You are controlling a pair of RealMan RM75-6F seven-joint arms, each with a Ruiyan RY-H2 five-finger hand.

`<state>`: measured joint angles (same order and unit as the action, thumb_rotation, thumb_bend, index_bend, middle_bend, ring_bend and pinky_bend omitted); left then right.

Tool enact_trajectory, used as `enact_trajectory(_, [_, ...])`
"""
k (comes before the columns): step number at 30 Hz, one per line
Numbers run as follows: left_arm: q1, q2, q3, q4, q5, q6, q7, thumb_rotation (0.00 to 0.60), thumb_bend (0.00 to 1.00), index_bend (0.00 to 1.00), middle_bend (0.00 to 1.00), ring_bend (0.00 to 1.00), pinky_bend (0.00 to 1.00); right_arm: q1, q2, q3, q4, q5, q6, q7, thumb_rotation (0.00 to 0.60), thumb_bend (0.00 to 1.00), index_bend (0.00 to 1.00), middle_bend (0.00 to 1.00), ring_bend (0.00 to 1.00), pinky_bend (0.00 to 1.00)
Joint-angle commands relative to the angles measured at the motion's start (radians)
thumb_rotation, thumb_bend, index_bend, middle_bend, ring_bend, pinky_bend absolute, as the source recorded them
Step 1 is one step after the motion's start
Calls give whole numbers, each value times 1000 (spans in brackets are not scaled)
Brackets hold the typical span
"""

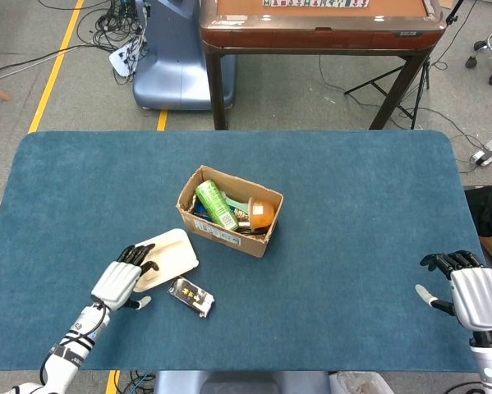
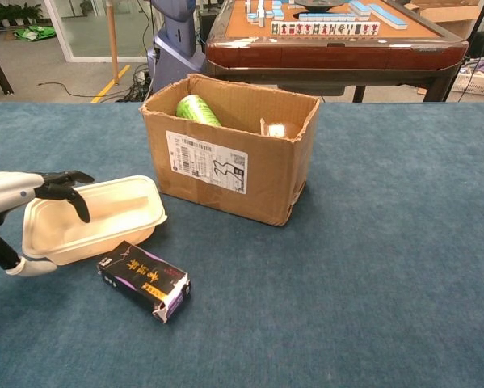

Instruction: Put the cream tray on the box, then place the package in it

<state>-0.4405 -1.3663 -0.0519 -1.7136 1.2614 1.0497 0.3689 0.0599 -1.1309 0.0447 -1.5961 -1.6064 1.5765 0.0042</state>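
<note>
Head view: cream tray [image 1: 167,258] sits on the blue table [image 1: 352,213], near-left of the cardboard box [image 1: 229,212], just beside the box's near-left corner but apart from it. Left hand [image 1: 124,277] is at the tray's near-left end; dark fingers [image 1: 137,256] reach over the rim into the tray, thumb low beside the outer wall. Chest view shows the same: fingers [image 2: 70,191] curl over the tray [image 2: 104,214] rim and the pale thumb lies under the near-left corner, so the hand brackets the rim. Whether it presses firmly enough to count as a grip, cannot tell; tray bottom looks flat on the table.

Package [image 1: 190,296], a dark flat carton with gold lettering, lies on the table just near of the tray, at the tray's right end, slightly angled. In the chest view the package [image 2: 144,280] is close to the tray's near wall, narrow gap between.

Box [image 2: 229,145] is open-topped, upright, shipping label on its near-left face. Inside: green can [image 1: 215,203] tilted, orange round item [image 1: 262,211] at the right end, other contents unclear.

Right hand [image 1: 473,294] hovers above the near-right table edge, well apart from everything, fingers spread, holding nothing
</note>
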Motion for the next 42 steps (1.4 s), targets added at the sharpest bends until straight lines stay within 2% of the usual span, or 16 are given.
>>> enact_trajectory(1, [1, -15, 4, 15, -12, 17, 28, 600, 184, 332, 0, 0, 0, 0, 0, -1, 0, -1, -1, -1, 600, 164, 465, 524, 446, 360])
enact_trajectory(9, [-1, -41, 11, 35, -32, 35, 69, 600, 187, 394, 0, 0, 0, -1, -1, 0, 1, -1, -2, -2, 600, 164, 465, 524, 446, 360])
enact_trajectory(11, [-1, -45, 12, 41, -30, 39, 67, 600, 209, 416, 0, 0, 0, -1, -1, 0, 1, -1, -3, -2, 600, 164, 465, 524, 446, 360])
enact_trajectory(16, [-1, -66, 20, 73, -12, 54, 71, 600, 357, 466, 0, 0, 0, -1, 0, 0, 1, -2, -2, -1, 600, 164, 465, 524, 446, 360])
enact_trajectory(24, [5, -93, 27, 116, 13, 78, 60, 600, 390, 532, 0, 0, 0, -2, 0, 1, 0, -3, -2, 0, 600, 164, 465, 524, 446, 360])
enact_trajectory(33, [37, -95, 45, 143, 129, 169, -28, 600, 437, 628, 0, 0, 0, -5, 2, 3, -1, -6, 7, 4, 600, 164, 465, 524, 446, 360])
enact_trajectory(42, [90, -46, 71, 116, 218, 281, -31, 600, 438, 640, 0, 0, 0, -8, 4, 1, -6, -15, 15, 4, 600, 164, 465, 524, 446, 361])
